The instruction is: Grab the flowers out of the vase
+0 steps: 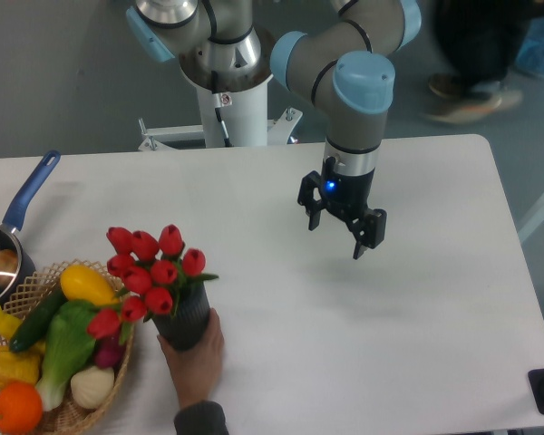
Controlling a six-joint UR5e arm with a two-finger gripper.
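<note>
The flowers (148, 272), a bunch of red tulip buds on green stems, stand in the vase (185, 319), a small dark grey ribbed pot at the table's front left. A person's hand (198, 355) reaches in from the front edge and holds the vase from below. My gripper (335, 236) hangs open above the middle of the table, well to the right of the flowers and farther back, with nothing between its fingers.
A wicker basket (118, 374) of colourful fruit and vegetables sits right beside the vase at the front left corner. A blue-handled saucepan (9, 236) lies at the left edge. The white table (435, 326) ends close on the right.
</note>
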